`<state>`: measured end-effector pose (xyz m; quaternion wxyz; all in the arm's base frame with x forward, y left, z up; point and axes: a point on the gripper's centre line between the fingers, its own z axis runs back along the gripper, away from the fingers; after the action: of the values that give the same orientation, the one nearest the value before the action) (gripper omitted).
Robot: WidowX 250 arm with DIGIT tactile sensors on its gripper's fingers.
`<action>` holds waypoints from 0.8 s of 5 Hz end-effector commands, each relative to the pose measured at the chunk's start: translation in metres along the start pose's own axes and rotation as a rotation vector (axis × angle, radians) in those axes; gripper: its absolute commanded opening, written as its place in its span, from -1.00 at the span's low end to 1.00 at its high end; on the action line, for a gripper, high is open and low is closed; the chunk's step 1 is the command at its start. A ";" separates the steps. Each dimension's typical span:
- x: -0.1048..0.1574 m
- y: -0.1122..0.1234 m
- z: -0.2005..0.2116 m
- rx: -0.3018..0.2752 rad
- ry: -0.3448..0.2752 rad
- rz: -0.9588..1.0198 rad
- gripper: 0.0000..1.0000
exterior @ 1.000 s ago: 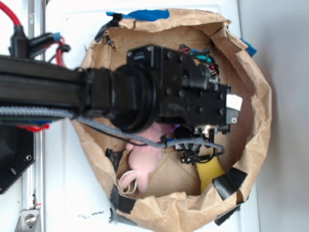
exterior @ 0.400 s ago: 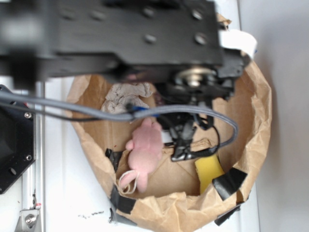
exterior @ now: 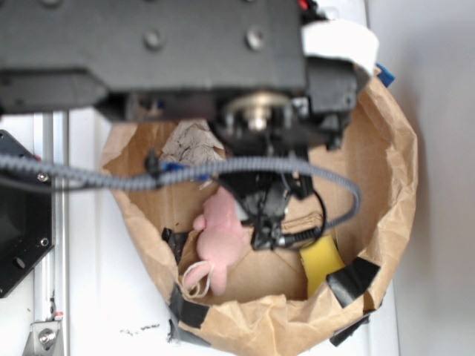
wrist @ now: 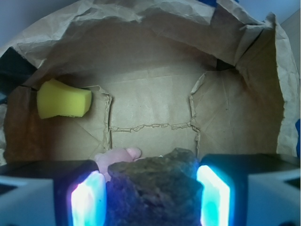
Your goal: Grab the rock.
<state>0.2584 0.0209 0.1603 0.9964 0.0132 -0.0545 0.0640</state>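
Clamped on the rock, your gripper shows in the wrist view with its two glowing pads pressed against the rock's left and right flanks, the dark lumpy chunk filling the gap at the bottom of the picture. Beyond it you see the bare floor of the brown paper bag, open and uncluttered in the middle. A yellow sponge sits at the far left against the bag wall, well apart from the rock. A bit of the pink plush toy peeks out just beside the rock's left shoulder. Crumpled bag walls rise on every side, tallest at the right.

From the exterior view, your arm crosses the top of the picture, large and blurred, with the gripper hanging down over the bag's middle. You cannot make out the rock or the finger gap here. The plush toy lies just left of the gripper, the sponge to its lower right by the bag's taped rim, and a crumpled paper wad sits at the upper left. A grey cable loops across the bag's mouth.
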 end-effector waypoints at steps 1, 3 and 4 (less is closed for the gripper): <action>-0.001 -0.007 0.015 0.002 -0.069 -0.002 -1.00; -0.005 -0.009 0.015 0.000 -0.066 0.000 -1.00; -0.002 -0.007 0.012 0.002 -0.064 0.003 -1.00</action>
<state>0.2555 0.0144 0.1612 0.9954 0.0159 -0.0628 0.0710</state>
